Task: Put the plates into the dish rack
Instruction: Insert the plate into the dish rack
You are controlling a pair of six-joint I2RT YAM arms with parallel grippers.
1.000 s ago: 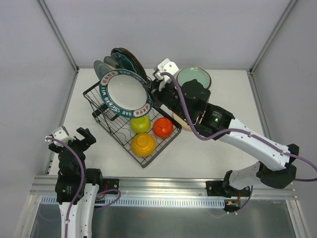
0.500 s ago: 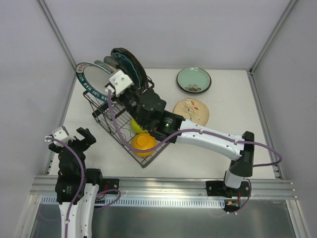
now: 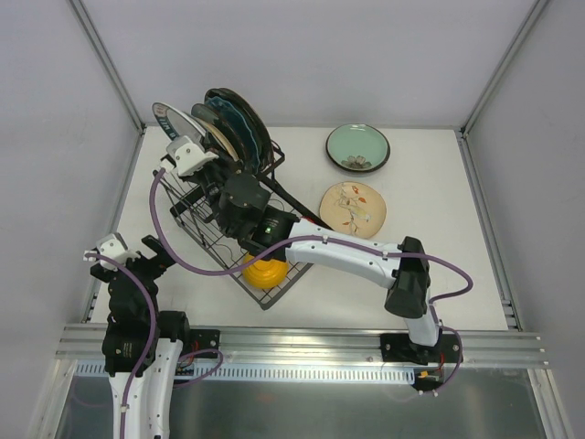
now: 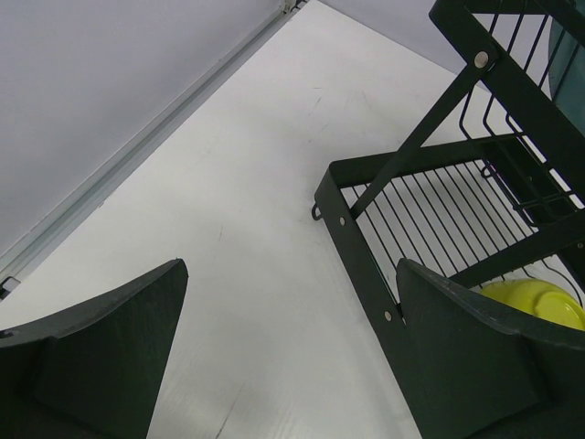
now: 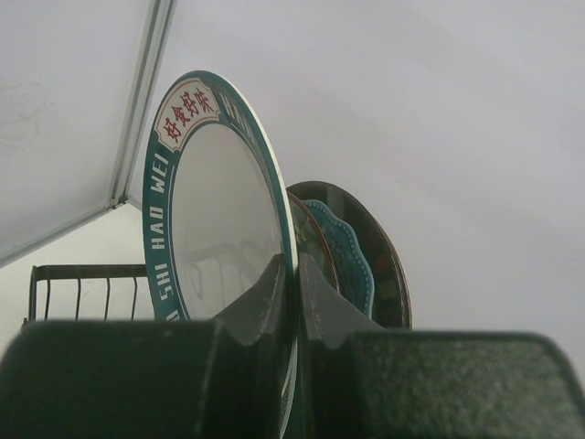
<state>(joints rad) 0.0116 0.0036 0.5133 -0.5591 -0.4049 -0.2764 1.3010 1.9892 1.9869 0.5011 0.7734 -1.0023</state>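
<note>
Dish rack (image 3: 194,224): teal-rimmed white plate (image 5: 219,229) upright at slotted section, rim pinched by right gripper (image 5: 293,272). Several more plates (image 5: 352,265) upright behind. Lower basket: one yellow bowl (image 3: 264,273) visible. Flat on table (image 3: 439,238), two: mint green plate (image 3: 357,146), cream patterned plate (image 3: 353,208). Left gripper (image 4: 289,297) jaws spread, empty.

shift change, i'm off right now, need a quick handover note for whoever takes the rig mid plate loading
Right tool: shut on the white plate with teal lettered rim, held upright at the left end of the racked plates.
Left tool: open, holding nothing, well above the table beside the dish rack.
Done: several plates stand in the slotted section.
Left: seat and release the held plate (seating can't be confirmed), then load the mint green plate and the cream patterned plate, both flat on the table.
</note>
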